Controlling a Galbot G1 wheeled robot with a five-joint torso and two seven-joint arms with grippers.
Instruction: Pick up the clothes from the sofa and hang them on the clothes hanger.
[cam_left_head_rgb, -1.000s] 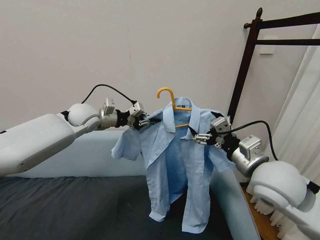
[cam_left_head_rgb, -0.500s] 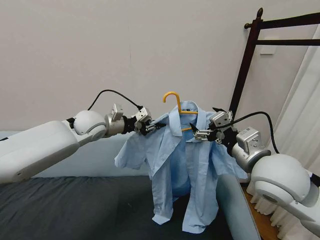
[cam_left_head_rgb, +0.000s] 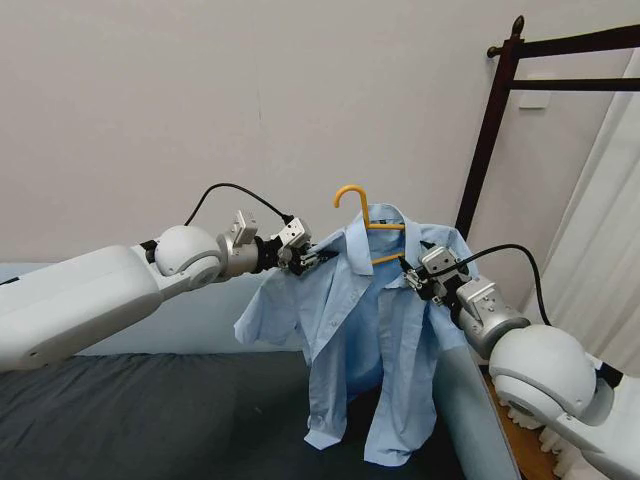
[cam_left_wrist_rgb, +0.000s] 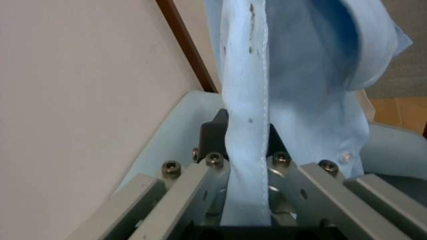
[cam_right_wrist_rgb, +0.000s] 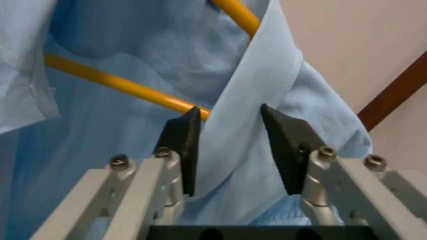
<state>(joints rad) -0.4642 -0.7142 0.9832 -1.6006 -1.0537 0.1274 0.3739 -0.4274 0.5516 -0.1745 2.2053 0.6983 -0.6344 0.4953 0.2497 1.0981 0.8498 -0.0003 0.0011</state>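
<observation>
A: Shirt, location?
B: On hanger, aloft over sofa, hem free; rack near its right edge.
A: Pincers?
B: The left gripper clamps the shoulder edge; the right gripper is spread astride the front edge.

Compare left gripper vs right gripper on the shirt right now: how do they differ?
Grip: the left gripper is shut, pinching a fold of the blue shirt; the right gripper has its fingers apart, straddling the shirt's front edge.
Place: the left gripper sits at the shirt's shoulder on the robot's left; the right gripper sits on the other side, right by the yellow hanger bar.
Shared: both are raised to the shirt's shoulder height.
</observation>
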